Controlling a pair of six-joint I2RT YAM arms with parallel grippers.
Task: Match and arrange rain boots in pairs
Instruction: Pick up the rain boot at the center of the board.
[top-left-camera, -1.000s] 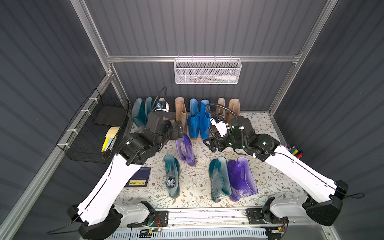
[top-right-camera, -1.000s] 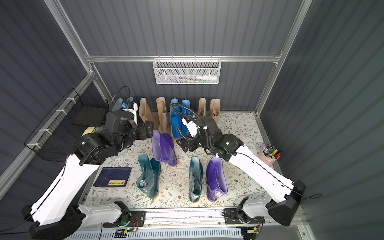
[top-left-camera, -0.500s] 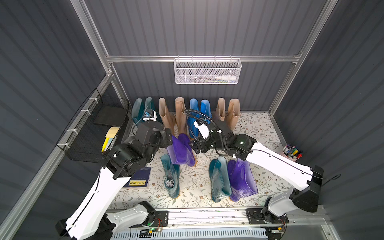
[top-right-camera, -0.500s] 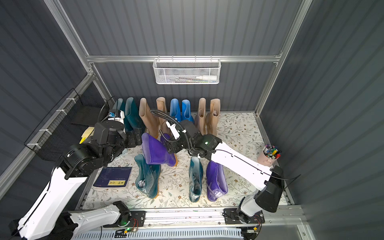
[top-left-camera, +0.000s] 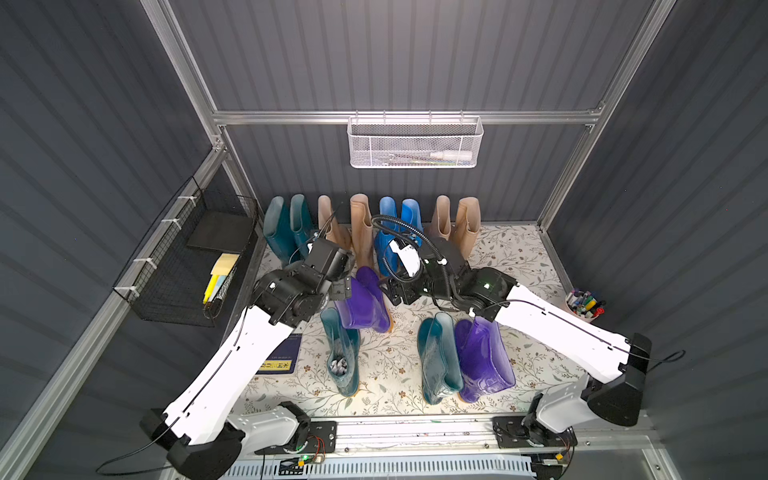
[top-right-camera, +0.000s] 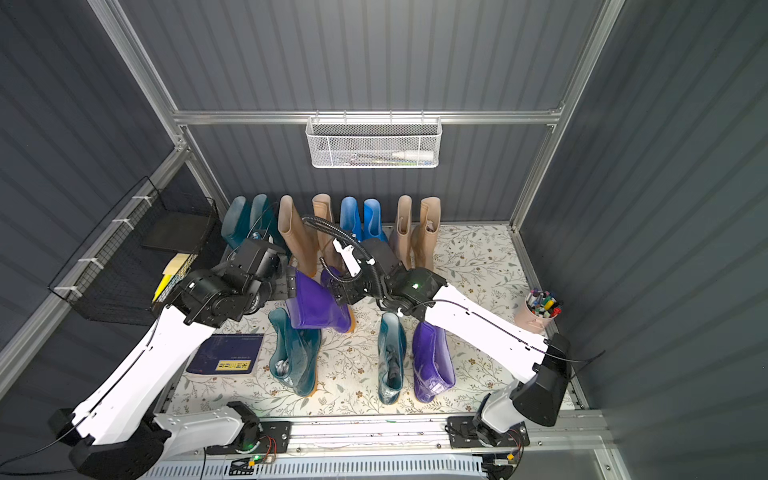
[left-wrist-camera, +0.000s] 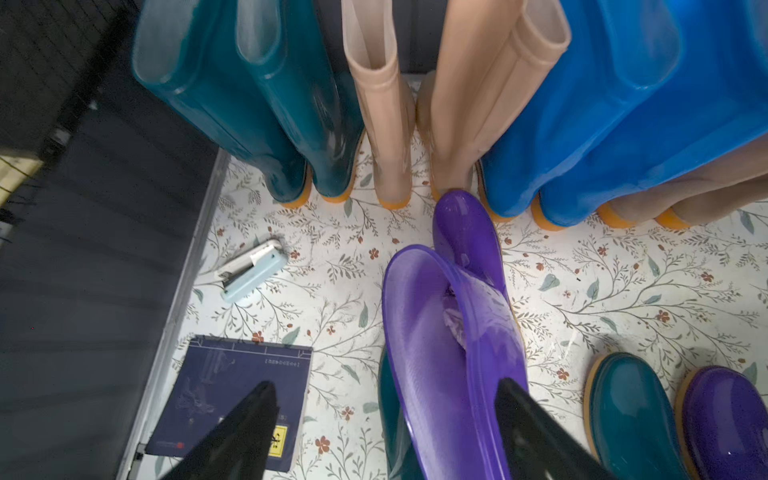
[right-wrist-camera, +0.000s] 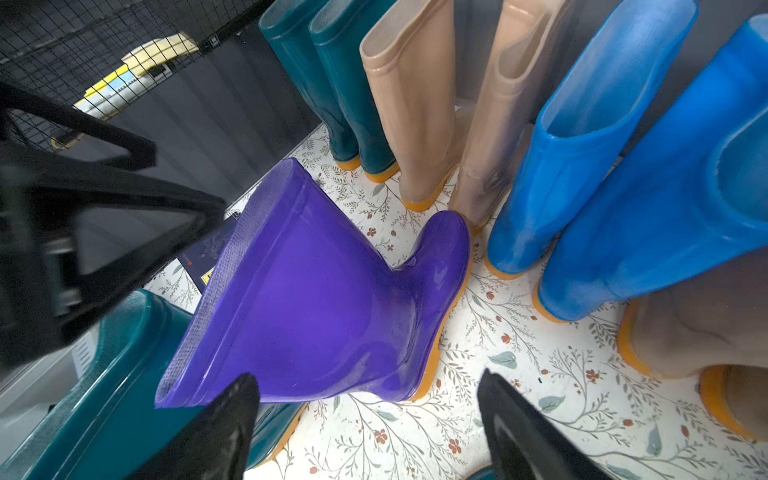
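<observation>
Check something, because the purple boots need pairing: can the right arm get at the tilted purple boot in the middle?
Probably yes. The right gripper is open close beside the tilted purple boot, nothing between them; the left gripper, also open, sits at its shaft.

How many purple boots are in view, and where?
2. The tilted purple boot is mid-floor, toe by a beige boot; the upright purple boot stands nearer the front, beside a teal boot. More could be hidden.

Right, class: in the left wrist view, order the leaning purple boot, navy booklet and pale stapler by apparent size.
leaning purple boot
navy booklet
pale stapler
The boot sits nearest the camera, inflating it.
</observation>
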